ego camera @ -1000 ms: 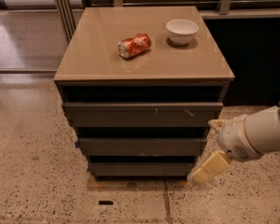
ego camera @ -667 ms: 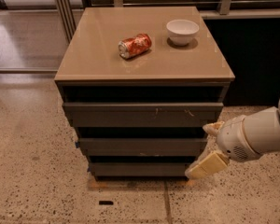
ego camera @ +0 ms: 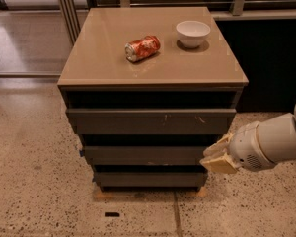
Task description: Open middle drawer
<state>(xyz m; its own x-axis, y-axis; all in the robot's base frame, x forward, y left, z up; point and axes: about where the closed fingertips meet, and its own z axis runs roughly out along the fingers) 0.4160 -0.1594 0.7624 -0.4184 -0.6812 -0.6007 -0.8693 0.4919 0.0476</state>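
Note:
The cabinet has three dark grey-brown drawer fronts stacked under its tan top. The middle drawer (ego camera: 145, 155) is the medium-width front, and it sits pushed in like the other two. My gripper (ego camera: 213, 157), cream-coloured on a white arm, comes in from the right. It is at the right end of the middle drawer's front, level with it and touching or nearly touching its corner. The top drawer (ego camera: 150, 121) above it carries white scratch marks. The bottom drawer (ego camera: 149, 178) is the narrowest.
On the cabinet top (ego camera: 98, 58) lie a crushed red soda can (ego camera: 142, 48) on its side and a white bowl (ego camera: 193, 33). A dark wall panel stands to the right behind my arm. Speckled floor (ego camera: 34, 181) spreads in front and to the left.
My gripper has partly closed, staying by the middle drawer's right end. The drawers have not moved.

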